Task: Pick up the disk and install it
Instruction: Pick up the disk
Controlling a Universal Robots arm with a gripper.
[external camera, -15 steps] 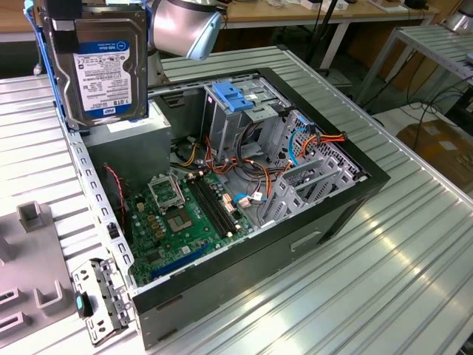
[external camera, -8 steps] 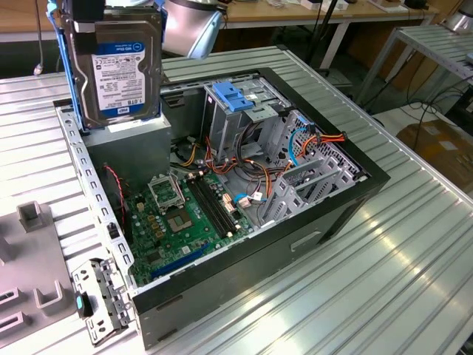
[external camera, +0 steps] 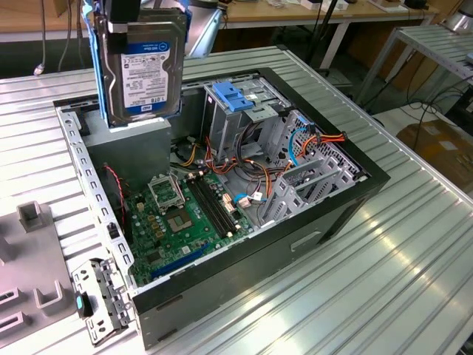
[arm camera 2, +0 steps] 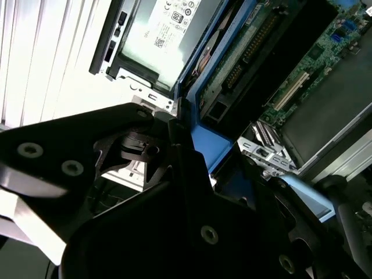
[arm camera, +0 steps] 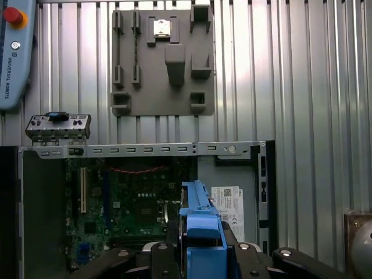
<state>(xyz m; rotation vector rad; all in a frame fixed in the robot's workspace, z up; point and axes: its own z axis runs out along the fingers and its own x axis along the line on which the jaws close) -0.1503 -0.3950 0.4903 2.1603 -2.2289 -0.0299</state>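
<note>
The gripper (external camera: 124, 15) is clamped on the top edge of the disk (external camera: 140, 70), which hangs upright at eleven o'clock in the exterior view, above the grey box (external camera: 137, 151) inside the open computer case (external camera: 310, 244). In the first wrist view the disk's blue edge sits between the jaws. Pickup looks done and the carry toward fitting is in hand. The drive cage (external camera: 255, 111) with its blue latch (external camera: 233, 96) lies at about four o'clock from the disk. Seating it would, I judge, call for turning the disk to match the bay and squaring its rails
</note>
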